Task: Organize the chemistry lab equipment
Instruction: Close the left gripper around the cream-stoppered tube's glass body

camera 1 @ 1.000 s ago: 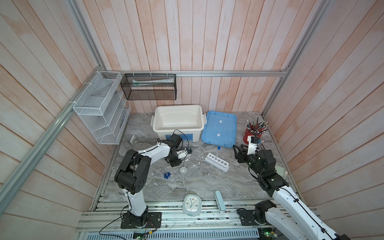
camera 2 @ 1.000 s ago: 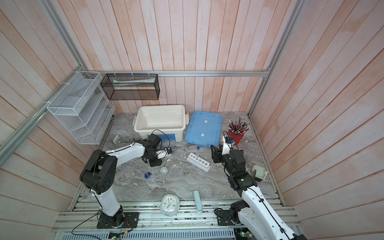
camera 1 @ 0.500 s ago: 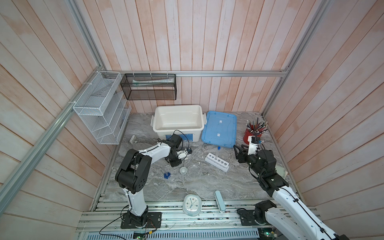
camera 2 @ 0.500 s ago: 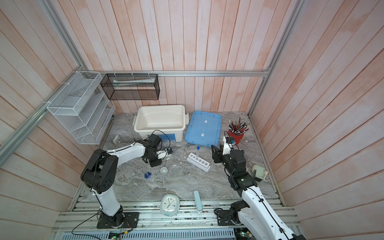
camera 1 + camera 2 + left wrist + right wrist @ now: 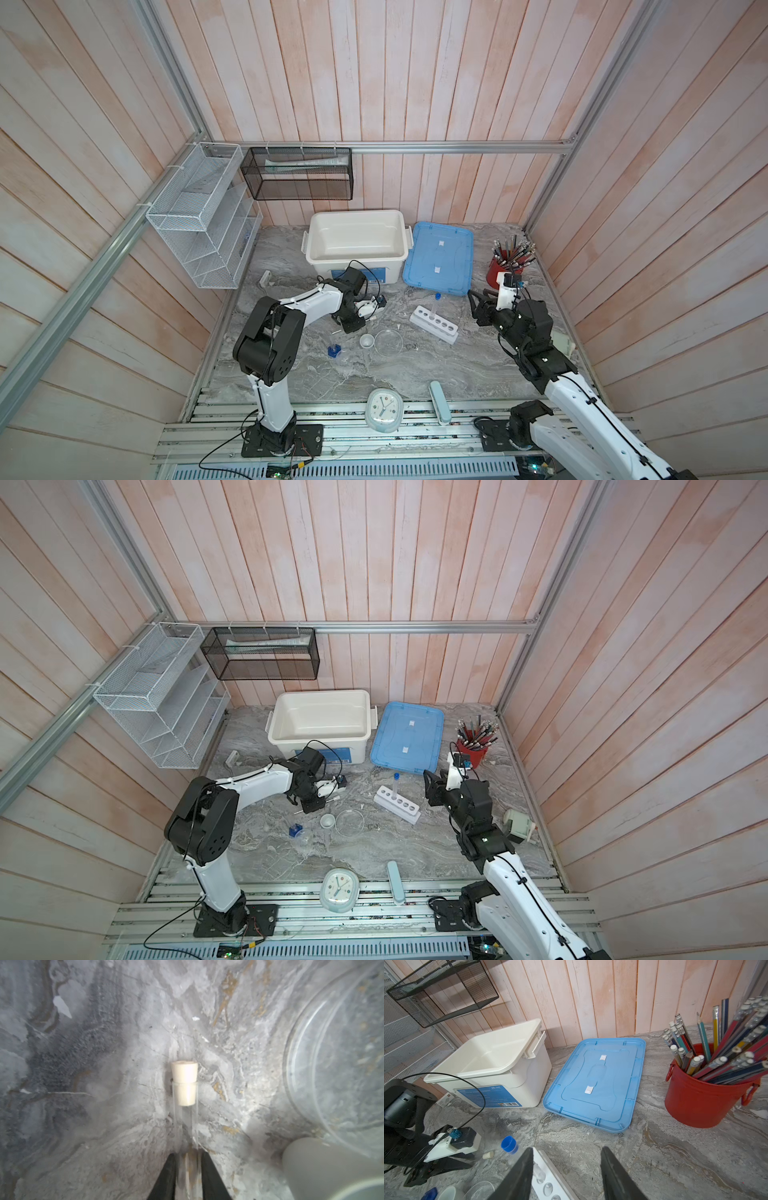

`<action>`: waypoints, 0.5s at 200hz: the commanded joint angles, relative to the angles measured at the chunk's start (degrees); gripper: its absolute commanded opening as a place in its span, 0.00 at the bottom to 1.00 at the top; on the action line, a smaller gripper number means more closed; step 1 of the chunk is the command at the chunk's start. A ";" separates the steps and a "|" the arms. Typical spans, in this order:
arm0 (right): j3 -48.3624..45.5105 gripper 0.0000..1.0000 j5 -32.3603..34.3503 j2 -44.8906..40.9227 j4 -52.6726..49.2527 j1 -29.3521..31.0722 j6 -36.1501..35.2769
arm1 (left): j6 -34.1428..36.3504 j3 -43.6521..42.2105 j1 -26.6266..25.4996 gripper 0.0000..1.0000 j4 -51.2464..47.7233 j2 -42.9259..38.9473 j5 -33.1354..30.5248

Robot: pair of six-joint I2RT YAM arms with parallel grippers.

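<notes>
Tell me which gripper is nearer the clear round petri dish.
Left. The left gripper sits just beside the petri dish, on the white-stoppered clear glass tube; the right gripper hovers past the white six-hole rack.

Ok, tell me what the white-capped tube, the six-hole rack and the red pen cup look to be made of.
White-capped tube: clear glass or hard plastic, glossy; the tabletop shows through it. Its stopper is matte cream, perhaps rubber or cork.
Six-hole rack: opaque white plastic, smooth, with moulded holes.
Red pen cup: probably painted metal, semi-gloss, with a ring handle; plastic is possible.
</notes>
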 commanded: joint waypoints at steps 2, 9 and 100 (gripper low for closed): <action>-0.83 0.53 -0.18 -0.35 1.41 -0.35 0.44 | -0.27 -1.04 -0.55 0.28 0.86 2.77 0.17; -0.85 0.53 -0.14 -0.35 1.41 -0.42 0.41 | -0.26 -1.18 -0.61 0.28 0.91 2.72 0.07; -1.08 0.53 0.17 -0.71 1.23 -0.49 0.71 | -0.53 -2.01 -0.72 0.20 2.27 2.78 -0.01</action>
